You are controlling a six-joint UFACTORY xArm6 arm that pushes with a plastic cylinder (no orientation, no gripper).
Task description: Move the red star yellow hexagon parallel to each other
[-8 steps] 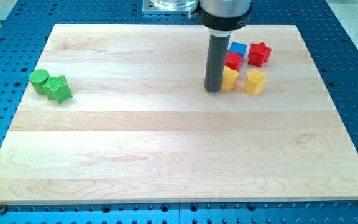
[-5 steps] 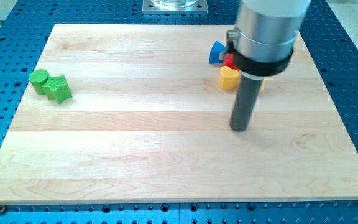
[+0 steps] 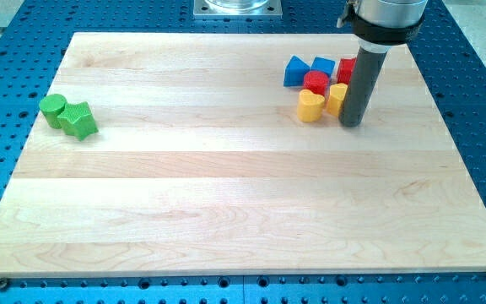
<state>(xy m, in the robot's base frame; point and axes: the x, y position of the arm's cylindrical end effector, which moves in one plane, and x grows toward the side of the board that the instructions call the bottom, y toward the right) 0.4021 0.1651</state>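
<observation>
My tip (image 3: 352, 123) rests on the wooden worktop (image 3: 226, 203) at the view's upper right, pressed against the right-hand side of the yellow hexagon (image 3: 337, 99), which my rod partly covers. I carry no fingers at all, only this bare rod, so nothing is clasped or let go; I can only shove. The red star (image 3: 347, 70) sits just above the hexagon and is partly hidden behind the rod, so I cannot tell how it is turned. Packed close on the left are a yellow heart (image 3: 311, 106), a red cylinder (image 3: 315, 82), a blue cube (image 3: 322, 66) and a blue wedge-like block (image 3: 294, 72). That crowding is my worry: a push leftward on the hexagon would probably drive it into the heart and cylinder and scatter the whole cluster, star included. With the star partly screened from view, I might also clip it off-centre and spin it. The green cylinder (image 3: 53, 107) and green star (image 3: 79, 119) lie well apart at the left.
</observation>
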